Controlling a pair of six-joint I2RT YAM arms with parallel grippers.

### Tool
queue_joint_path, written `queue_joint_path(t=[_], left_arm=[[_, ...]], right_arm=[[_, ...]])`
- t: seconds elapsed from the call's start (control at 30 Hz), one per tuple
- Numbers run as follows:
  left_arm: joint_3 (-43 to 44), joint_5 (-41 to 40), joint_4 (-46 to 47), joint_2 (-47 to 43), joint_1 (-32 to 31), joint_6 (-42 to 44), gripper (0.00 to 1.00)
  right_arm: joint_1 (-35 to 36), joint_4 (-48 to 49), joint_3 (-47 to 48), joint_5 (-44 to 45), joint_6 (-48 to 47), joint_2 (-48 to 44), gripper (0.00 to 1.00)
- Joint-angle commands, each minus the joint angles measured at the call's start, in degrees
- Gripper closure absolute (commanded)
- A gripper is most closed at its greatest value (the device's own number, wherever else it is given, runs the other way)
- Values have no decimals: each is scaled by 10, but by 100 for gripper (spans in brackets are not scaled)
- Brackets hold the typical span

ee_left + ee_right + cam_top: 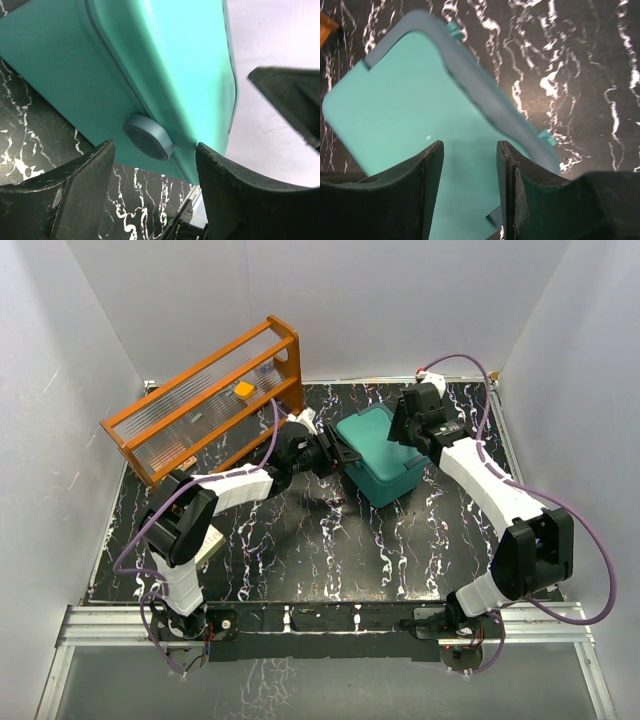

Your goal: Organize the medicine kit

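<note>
The medicine kit [385, 455], a teal-green rectangular plastic box with rounded corners, stands on the black white-veined table [300, 560] just to the right of the orange wooden rack [200, 405]. Whether its base lies flat on the table, I cannot tell.

**Grippers.** My left gripper [155, 155] sits between the rack and the kit, facing the kit's side wall. Its jaws are spread wide and have hold of nothing. My right gripper [469, 150] hangs over the lid at the end of the kit farthest from the rack. Its jaws are parted about half way, with the lid showing in the gap and nothing clamped between them.

**Handling (judged).** The shell looks stiff, smooth and glossy, so I expect it to slip under a light pinch. It is probably light when empty, but its contents are hidden. The body looks too broad for my jaws to span. I judge the better holds to be the blue-grey rim band [485, 85] and the lid's edge. I cannot pick out a latch.

**Count.**
- One kit.
- One rack, holding one small orange item [244, 389].
- One round blue-grey disc [147, 136] on the kit's side wall.
- Two small teal tabs [451, 27] along the rim.
- Two grippers.
</note>
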Motion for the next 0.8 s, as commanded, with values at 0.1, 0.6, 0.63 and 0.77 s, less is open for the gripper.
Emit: queue_joint_path(t=[0.1, 0.6, 0.63, 0.77], left_arm=[[4, -28, -115, -93, 0, 94, 30], [-55, -165, -465, -416, 17, 359, 1], [-65, -180, -470, -449, 18, 364, 1], [-75, -235, -496, -539, 18, 378, 1]], right_arm=[[-50, 14, 24, -15, 11, -44, 52], [-68, -39, -147, -37, 50, -329, 44], [-68, -39, -157, -36, 52, -354, 43], [-67, -45, -174, -24, 52, -449, 37]])
